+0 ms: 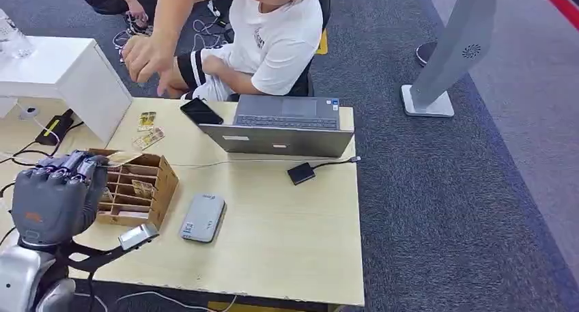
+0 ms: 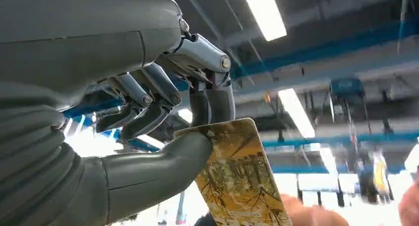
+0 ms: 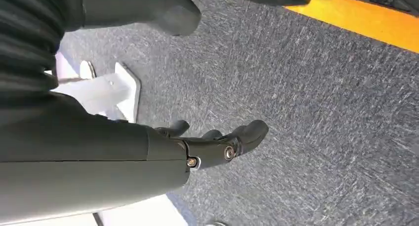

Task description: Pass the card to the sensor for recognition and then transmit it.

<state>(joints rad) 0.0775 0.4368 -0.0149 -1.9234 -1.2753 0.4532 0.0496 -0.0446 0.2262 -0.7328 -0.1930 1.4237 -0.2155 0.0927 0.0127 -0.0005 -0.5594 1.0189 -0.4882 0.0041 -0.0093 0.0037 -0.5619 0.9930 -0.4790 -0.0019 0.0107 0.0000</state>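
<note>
Robot hand point(image 1: 51, 199), the left, is raised above the wooden card box point(image 1: 136, 189), a card point(image 2: 239, 179) pinched between thumb and finger. Handover to the seated person is judged next.

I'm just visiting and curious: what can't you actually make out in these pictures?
- Card: print blurred in the left wrist view; in the head view the left hand hides most of it.
- Wooden organiser: slot contents too small.
- Right hand: fingers partly hidden behind its own cover.
</note>
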